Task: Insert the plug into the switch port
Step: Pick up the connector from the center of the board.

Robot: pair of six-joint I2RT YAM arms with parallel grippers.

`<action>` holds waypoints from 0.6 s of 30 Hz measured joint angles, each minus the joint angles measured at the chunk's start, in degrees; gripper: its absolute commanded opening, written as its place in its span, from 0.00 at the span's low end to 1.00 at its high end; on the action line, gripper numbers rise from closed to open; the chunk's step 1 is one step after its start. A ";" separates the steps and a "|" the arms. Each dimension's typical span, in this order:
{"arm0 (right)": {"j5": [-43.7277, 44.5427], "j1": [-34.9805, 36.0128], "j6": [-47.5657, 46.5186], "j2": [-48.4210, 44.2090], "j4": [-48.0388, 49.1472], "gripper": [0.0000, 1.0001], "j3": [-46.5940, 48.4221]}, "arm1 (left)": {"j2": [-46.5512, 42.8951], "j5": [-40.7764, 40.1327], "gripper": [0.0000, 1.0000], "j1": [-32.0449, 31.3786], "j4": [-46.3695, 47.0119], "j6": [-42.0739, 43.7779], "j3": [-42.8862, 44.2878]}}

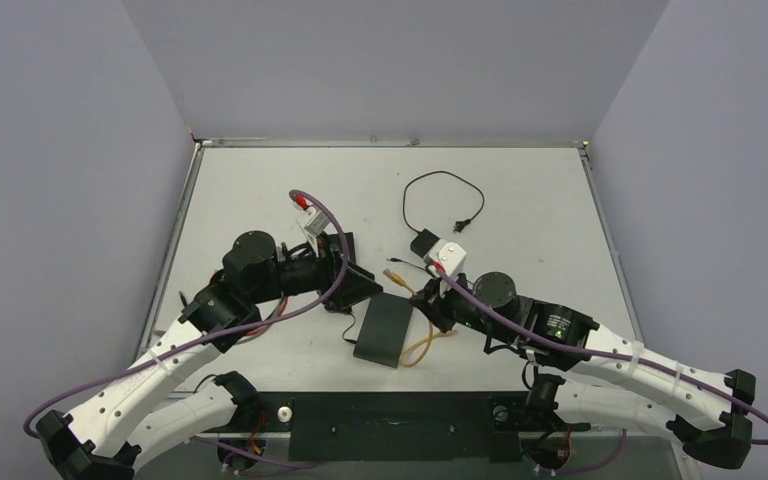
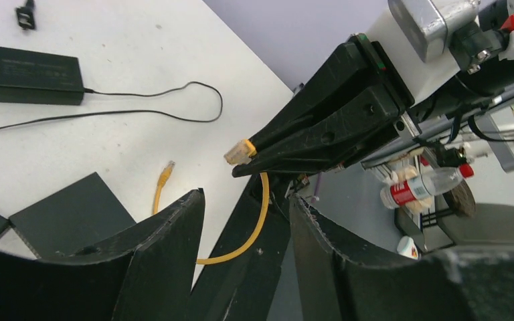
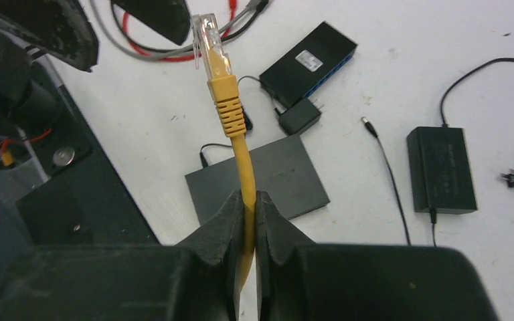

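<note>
Top view, right claw [image 1: 438,300]: well above the table [image 1: 520,200], with the flat grey box [image 1: 382,330] just off its tip. The yellow cable [image 1: 425,342] loops on the table beneath it.
Top view, left claw [image 1: 345,265]: faces the right claw from close by. Its black parts merge with whatever lies under it, so the switch cannot be picked out here.
Left wrist view, left claw [image 2: 246,200]: released, fingers spread. The dark shape showing between them is the black panel along the table's edge.
Left wrist view, plug [image 2: 239,152]: ahead of and above this claw, sticking out past the tips of the right claw [image 2: 254,160]. The cable's other end [image 2: 166,170] lies loose on the table.
Right wrist view, right claw [image 3: 246,200]: clenched on the yellow cable just behind the boot.
Right wrist view, plug [image 3: 209,40]: its long axis runs straight out along the fingers, clear tip leading.
Right wrist view, switch [image 3: 308,60]: on the table, ahead of the right claw and to its right, beyond the flat grey box. The power brick [image 3: 442,167] is further right.
Deciding relation: the blue port face runs along the switch's long side, oblique to the plug's axis. The plug likely needs lowering, shifting right and turning square to that face.
Nearer arm: the left claw looks nearer the switch, and the right one carries the plug.
</note>
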 measured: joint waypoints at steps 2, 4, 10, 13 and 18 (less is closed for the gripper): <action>-3.19 -0.02 0.09 -0.07 -1.51 0.00 0.00 | 0.26 2.51 0.47 0.00 0.57 0.33 -0.92; -6.69 -0.02 0.26 0.02 -3.23 0.00 0.00 | 0.35 4.59 0.47 0.00 0.98 0.85 -1.40; -14.75 -0.13 0.76 0.04 -5.86 0.00 -1.31 | -0.39 9.16 0.48 0.00 0.48 3.19 -2.03; -19.37 -0.50 0.81 0.04 -6.78 0.00 -2.16 | -1.01 10.69 0.48 0.00 -1.33 5.14 -2.03; -26.38 -1.16 1.07 -0.24 -6.80 0.00 -2.38 | -1.31 13.66 0.47 0.00 -5.14 8.39 -2.01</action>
